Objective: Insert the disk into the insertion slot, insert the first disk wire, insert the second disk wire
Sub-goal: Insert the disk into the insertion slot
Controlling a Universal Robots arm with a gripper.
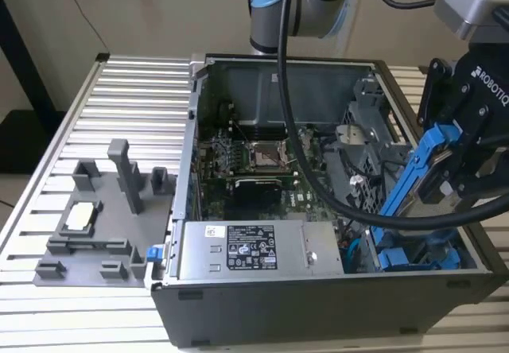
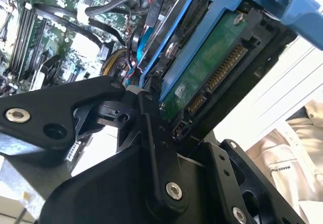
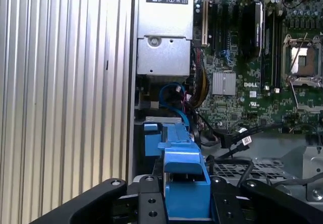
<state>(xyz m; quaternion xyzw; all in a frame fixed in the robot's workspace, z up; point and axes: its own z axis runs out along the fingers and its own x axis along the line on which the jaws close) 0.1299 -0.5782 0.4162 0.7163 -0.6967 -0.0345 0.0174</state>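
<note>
Exterior view first: holds the disk [image 1: 409, 174] clenched in the gripper [image 1: 455, 174], with the blue frame tilted steeply, upper end raised above the case [image 1: 318, 309] rim, lower end dipping inside toward the front corner on the exterior view's right. Hangs just above the slot [image 1: 420, 250] area, beside more blue plastic low in that corner; cannot tell the exact bay mouth behind the frame. Looks like step one, getting the disk in, not yet seated. Shows, in the second wrist view, the green board and connector pins of the disk bare, with no wire plugged in. Judging by the tilt, calls for levelling the frame with the bay and squaring its edges to the opening before any push, and for staying clear of the thick black cable [image 1: 382, 221] looping across the case just beside the lower end.
</note>
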